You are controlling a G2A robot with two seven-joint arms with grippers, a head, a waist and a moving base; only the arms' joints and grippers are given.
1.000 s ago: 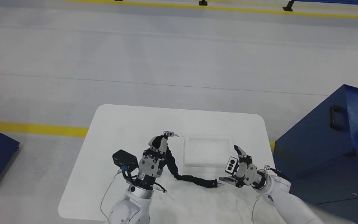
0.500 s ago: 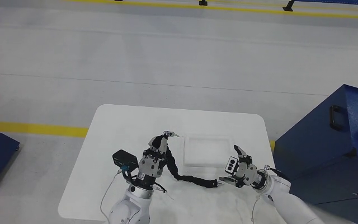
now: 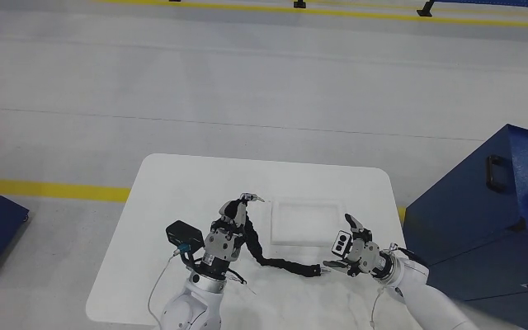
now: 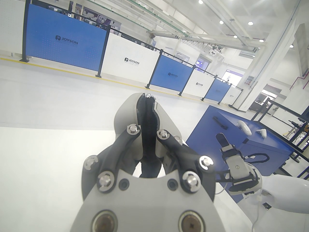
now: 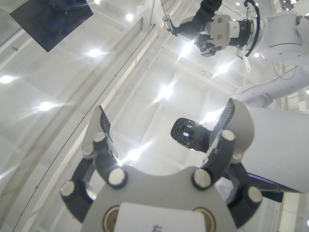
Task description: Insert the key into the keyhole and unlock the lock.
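While L pincer [image 4: 147, 98] grips lock [image 3: 281, 264], R pincer [image 5: 165, 105] open.

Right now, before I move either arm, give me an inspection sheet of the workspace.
Surface: white table.
Job's things: black cable lock runs from left gripper toward right gripper; silver key juts beyond left gripper, seating in keyhole unclear.
Clutter: white tray mid-table.
Grippers: left gripper shut on cable lock; right gripper open, holding nothing.
Cables: thin wire beside left arm.
Surroundings: blue cabinet right of table; yellow floor line.
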